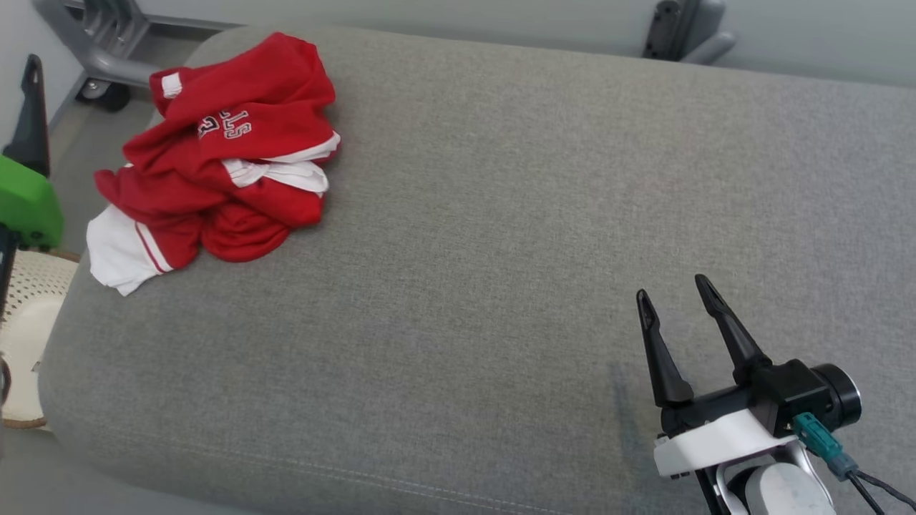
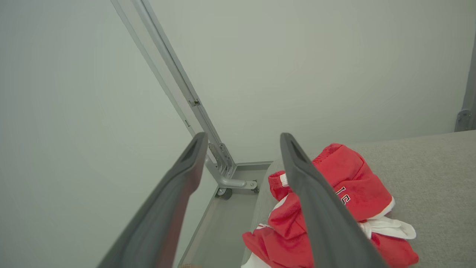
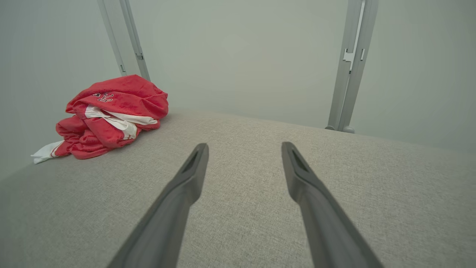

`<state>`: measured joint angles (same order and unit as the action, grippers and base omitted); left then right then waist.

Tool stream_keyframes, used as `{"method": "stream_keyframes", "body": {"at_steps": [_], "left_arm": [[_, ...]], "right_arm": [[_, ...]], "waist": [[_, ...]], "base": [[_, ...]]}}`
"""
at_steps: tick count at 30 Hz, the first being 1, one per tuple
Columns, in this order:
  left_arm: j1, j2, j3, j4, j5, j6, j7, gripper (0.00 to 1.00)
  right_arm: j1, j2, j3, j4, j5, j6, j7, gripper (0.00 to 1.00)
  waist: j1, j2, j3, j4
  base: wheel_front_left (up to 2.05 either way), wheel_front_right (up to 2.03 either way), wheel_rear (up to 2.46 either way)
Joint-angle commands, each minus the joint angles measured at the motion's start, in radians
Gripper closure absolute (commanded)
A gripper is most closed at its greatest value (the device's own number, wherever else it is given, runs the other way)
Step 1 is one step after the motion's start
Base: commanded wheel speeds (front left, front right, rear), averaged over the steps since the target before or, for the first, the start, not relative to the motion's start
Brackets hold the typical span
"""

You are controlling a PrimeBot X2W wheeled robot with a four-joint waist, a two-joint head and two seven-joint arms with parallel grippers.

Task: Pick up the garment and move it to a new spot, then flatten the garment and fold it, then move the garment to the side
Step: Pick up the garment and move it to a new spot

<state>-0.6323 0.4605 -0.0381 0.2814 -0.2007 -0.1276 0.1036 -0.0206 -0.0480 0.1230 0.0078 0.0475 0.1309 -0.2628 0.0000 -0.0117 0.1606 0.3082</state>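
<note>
Nearest me, the R gripper (image 1: 671, 286) sits over the near right corner of the grey cushion (image 1: 501, 250). Its fingers are spread wide w/ nothing btwn them, tips pointing toward the cushion's far edge. Off the cushion's near left edge there's a white perforated thing (image 1: 32, 300), and just past it a green object (image 1: 25, 200); can't tell what either is.

Mid-cushion is bare fabric.

The L gripper (image 2: 242, 136) hangs off the cushion's left side, also spread and empty. On its wrist cam one finger crosses in front of the garment (image 1: 229, 157); can't tell if it touches.

The garment is red w/ white trim and some lettering. It's crumpled in a heap at the cushion's far left corner, w/ a white part drooping over the left edge, well apart from the R gripper.

Beyond that corner a grey metal frame leg w/ a caster (image 1: 107, 71) stands on the floor. A second post (image 1: 680, 28) stands behind the cushion's far edge to the right, w/ pale wall behind.
</note>
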Motion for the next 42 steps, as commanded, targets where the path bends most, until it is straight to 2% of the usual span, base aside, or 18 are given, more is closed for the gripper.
{"method": "stream_keyframes", "body": {"at_steps": [1,8,12,18,27,28,29,30,31,42], "left_arm": [[-0.056,0.03,-0.033,0.043,-0.036,-0.003,0.036,0.0],[-0.164,0.118,-0.158,0.159,-0.142,-0.001,0.116,0.0],[-0.215,0.148,-0.199,0.24,-0.191,-0.001,0.135,0.0],[-0.258,0.17,-0.207,0.355,-0.255,-0.001,0.159,0.0],[-0.285,0.205,-0.214,0.454,-0.289,-0.001,0.176,0.0],[-0.287,0.204,-0.217,0.459,-0.294,-0.001,0.18,0.18],[-0.29,0.202,-0.221,0.463,-0.302,-0.001,0.182,0.52],[-0.291,0.2,-0.226,0.464,-0.308,-0.001,0.178,0.91],[-0.292,0.199,-0.23,0.465,-0.313,-0.001,0.174,1.0],[-0.324,0.231,-0.297,0.44,-0.338,-0.001,0.109,1.0]], "right_arm": [[-0.023,-0.004,-0.004,-0.007,-0.016,0.0,-0.003,0.0],[-0.059,-0.004,-0.003,-0.018,-0.04,0.0,-0.003,0.0],[-0.077,-0.004,-0.008,-0.027,-0.053,0.0,-0.003,0.0],[-0.087,-0.004,-0.011,-0.045,-0.063,0.0,-0.003,0.0],[-0.103,-0.004,-0.01,-0.06,-0.061,0.0,-0.003,0.0],[-0.104,-0.004,-0.011,-0.06,-0.06,0.0,-0.003,0.0],[-0.105,-0.004,-0.011,-0.059,-0.059,0.0,-0.003,0.0],[-0.105,-0.004,-0.011,-0.057,-0.057,0.0,-0.003,0.0],[-0.107,-0.004,-0.011,-0.055,-0.055,0.0,-0.003,0.0],[-0.107,-0.004,-0.005,-0.029,-0.034,0.0,-0.003,0.0]], "waist": [[0.0,0.0117,0.104,-0.091],[0.0,0.0117,0.198,-0.153],[0.0,0.0117,0.252,-0.185],[0.0,0.0117,0.312,-0.22],[0.0,0.0117,0.361,-0.24],[0.0,0.0117,0.363,-0.24],[0.0,0.0117,0.364,-0.24],[0.0,0.0117,0.364,-0.239],[0.0,0.0117,0.363,-0.238],[0.0,0.0117,0.28,-0.227]], "base": [[0.0,0.0,0.0],[0.0,0.0,0.0],[0.0,0.0,0.0],[0.0,0.0,0.0],[0.0,0.0,0.0],[0.0,0.0,0.0],[0.0,0.0,0.0],[0.0,0.0,0.0],[0.0,0.0,0.0],[0.0,0.0,0.0]]}}
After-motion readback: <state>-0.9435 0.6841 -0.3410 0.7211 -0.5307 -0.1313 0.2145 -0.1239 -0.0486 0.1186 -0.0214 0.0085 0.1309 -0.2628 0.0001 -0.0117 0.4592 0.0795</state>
